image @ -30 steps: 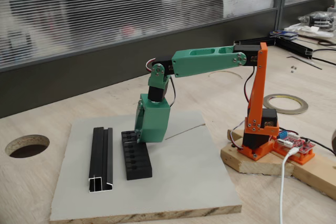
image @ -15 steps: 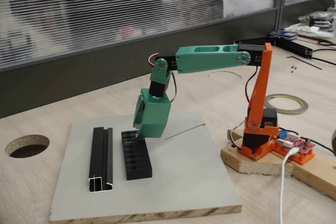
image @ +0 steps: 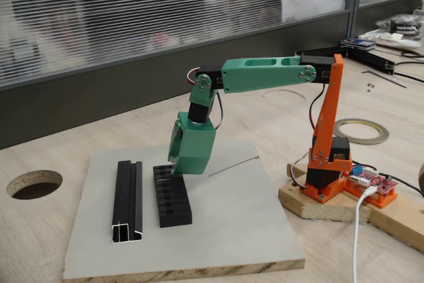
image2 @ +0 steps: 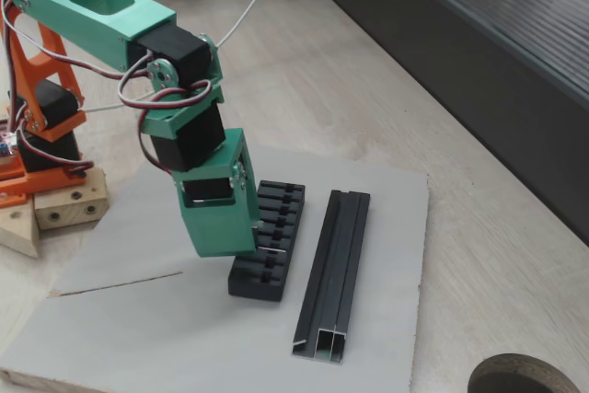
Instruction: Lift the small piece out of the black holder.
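Green two-finger gripper (image2: 259,248) part open, empty at its tip, just above slotted flat black holder block (image2: 267,269) (image: 171,202); long black channel rail (image2: 333,269) beside.

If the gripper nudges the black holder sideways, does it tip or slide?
Probably slides: the black holder is a low block lying flat on the grey board. Looks rigid. The gripper sits above one end, so it might pivot.

Black holder (image: 171,197) (slotted) — flat; piece indiscernible.
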Tool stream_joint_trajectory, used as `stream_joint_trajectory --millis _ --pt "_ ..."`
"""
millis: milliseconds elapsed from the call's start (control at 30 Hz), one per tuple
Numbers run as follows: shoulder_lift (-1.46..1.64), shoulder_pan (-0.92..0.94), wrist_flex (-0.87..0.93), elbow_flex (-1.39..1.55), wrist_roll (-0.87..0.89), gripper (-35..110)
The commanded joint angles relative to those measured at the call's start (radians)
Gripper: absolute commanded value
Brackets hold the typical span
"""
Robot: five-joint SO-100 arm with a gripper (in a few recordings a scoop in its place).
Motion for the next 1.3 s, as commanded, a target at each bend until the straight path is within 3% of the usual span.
stream_joint_trajectory --millis 0,433,1267 --pt "0.04 -0.017 0.012 0.0 0.014 34" --pt "0.04 -0.017 0.011 0.0 0.009 6" --pt "0.158 -0.005 0.012 -0.014 0.008 5"
